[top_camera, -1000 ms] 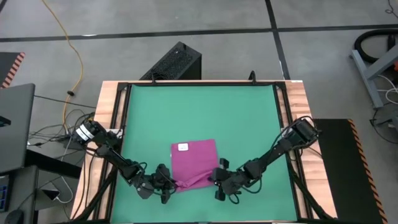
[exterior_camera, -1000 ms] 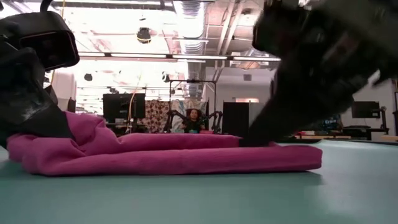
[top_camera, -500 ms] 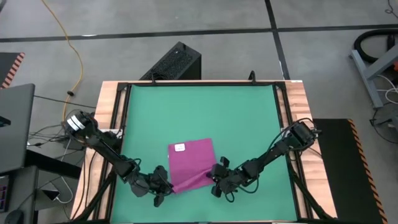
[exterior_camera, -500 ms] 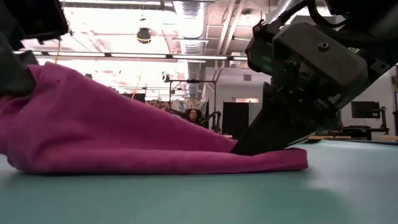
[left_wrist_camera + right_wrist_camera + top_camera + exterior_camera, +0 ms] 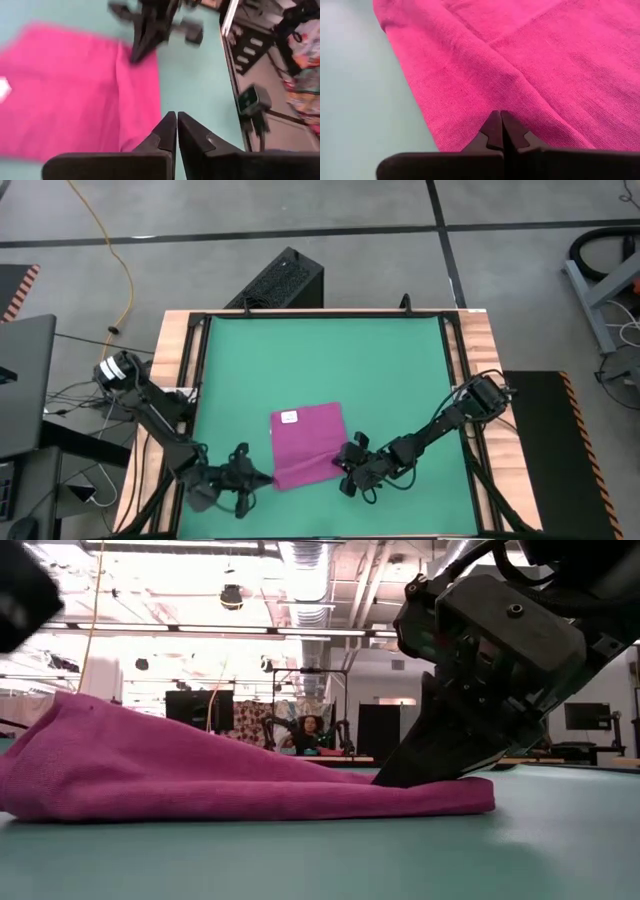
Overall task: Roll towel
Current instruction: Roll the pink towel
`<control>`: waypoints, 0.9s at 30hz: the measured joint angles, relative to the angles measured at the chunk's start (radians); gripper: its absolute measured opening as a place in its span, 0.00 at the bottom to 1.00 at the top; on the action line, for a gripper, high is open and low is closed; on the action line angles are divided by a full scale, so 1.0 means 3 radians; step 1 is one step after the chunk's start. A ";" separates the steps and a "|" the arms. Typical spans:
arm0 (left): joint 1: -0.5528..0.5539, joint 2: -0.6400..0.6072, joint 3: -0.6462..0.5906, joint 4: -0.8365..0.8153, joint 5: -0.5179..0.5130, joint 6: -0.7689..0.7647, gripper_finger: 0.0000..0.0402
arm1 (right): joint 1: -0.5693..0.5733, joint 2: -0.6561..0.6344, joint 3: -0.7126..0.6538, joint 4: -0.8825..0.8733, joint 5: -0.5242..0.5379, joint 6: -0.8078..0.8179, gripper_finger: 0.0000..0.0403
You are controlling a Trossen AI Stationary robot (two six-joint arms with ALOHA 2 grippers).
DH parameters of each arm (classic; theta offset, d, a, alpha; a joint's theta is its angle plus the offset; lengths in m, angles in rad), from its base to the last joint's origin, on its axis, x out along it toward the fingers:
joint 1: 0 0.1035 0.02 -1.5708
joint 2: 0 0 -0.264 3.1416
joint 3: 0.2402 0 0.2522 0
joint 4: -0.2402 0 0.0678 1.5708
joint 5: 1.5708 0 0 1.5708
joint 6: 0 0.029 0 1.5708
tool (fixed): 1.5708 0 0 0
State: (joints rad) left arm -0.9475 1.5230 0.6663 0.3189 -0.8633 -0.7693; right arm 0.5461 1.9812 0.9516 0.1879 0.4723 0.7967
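Towel [image 5: 308,445] lies lower centre of mat. R gripper [image 5: 343,469] pinched closed on towel's lower-right edge. L gripper [image 5: 262,477] closed, empty, just left of towel's lower-left corner.

The towel [image 5: 306,443] is lying on the table [image 5: 320,360] near its front edge, between the left gripper [image 5: 262,477] and the right gripper [image 5: 338,465].

The towel [image 5: 530,65] fills most of the frame, from the top down to the lower right, with a soft fold running diagonally. The green table [image 5: 360,100] shows on the left side. At the bottom centre, the right gripper [image 5: 501,131] has its fingers pressed together, tips touching the cloth.
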 joint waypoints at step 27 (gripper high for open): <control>0.0245 0.1206 0.0694 -0.1021 -0.0263 -0.0105 0.00 | 0.0032 0.0004 -0.0004 0.0040 0.0065 0.0084 0.02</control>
State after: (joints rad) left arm -0.8738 1.8847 0.8745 0.0124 -0.9421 -0.8007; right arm 0.5556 1.9824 0.9504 0.1998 0.4919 0.8220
